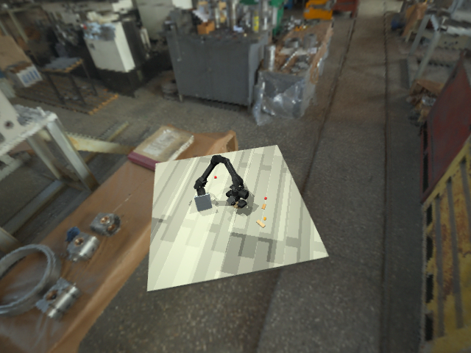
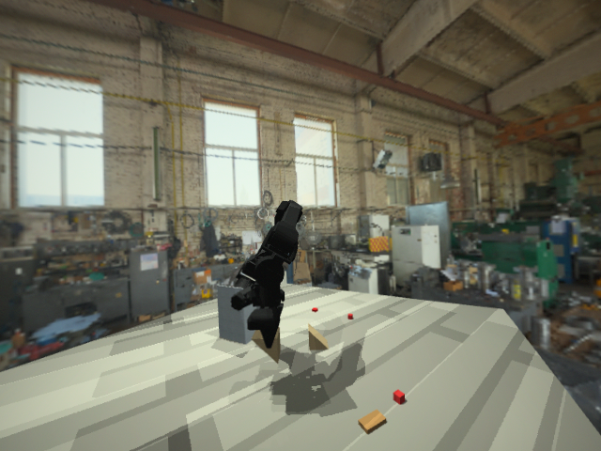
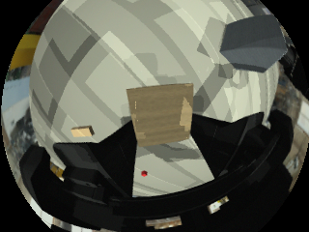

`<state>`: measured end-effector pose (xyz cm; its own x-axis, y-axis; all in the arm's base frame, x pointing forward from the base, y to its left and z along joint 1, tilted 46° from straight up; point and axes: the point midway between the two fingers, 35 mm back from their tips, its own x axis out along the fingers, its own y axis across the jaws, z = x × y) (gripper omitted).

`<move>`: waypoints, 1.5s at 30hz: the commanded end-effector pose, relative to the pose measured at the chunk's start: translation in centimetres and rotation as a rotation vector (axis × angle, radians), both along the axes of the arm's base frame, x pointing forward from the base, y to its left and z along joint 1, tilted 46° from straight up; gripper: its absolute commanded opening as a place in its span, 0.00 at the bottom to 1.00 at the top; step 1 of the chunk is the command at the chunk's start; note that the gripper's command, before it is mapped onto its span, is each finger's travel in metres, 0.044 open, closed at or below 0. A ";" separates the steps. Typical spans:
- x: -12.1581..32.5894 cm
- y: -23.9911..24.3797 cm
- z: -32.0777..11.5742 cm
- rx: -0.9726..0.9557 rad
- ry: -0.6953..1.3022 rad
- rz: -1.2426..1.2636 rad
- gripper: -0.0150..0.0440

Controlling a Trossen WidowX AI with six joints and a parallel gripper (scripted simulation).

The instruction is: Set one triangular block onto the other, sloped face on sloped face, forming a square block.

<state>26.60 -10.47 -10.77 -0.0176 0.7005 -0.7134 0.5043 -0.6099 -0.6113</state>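
My gripper (image 2: pixel 269 335) (image 3: pixel 160 119) is shut on a tan triangular block (image 2: pixel 264 347) (image 3: pixel 159 108), gripped by two opposite ends. The held block is above the table, tilted, with a narrow edge pointing down in the exterior view. The other triangular block (image 2: pixel 316 339) rests on the table, upright on the left and sloping down to the right in the exterior view. The two blocks are apart, with the held one to the left in that view. In the top view the hand hides most of this area. The standing block cannot be made out in the wrist view.
The table (image 1: pixel 182 262) (image 2: pixel 146 402) also bears a red cube (image 1: pixel 265 198) (image 2: pixel 398 396) beside a flat wooden piece (image 1: pixel 263 206) (image 2: pixel 372 421). A small orange piece (image 1: pixel 265 218) and a longer tan piece (image 1: pixel 260 223) lie nearby. Two more red pieces (image 2: pixel 315 309) (image 2: pixel 350 316) lie farther back. The grey base block (image 1: pixel 203 201) (image 3: pixel 253 43) stands near.
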 end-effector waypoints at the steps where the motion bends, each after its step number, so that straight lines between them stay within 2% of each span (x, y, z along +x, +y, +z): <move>1: 1.0 0.2 1.0 -0.004 0.000 -0.008 0.25; 24: 6.0 4.4 8.7 -0.018 -0.003 -0.010 0.25; 45: 8.3 10.0 16.4 -0.003 -0.003 -0.010 0.25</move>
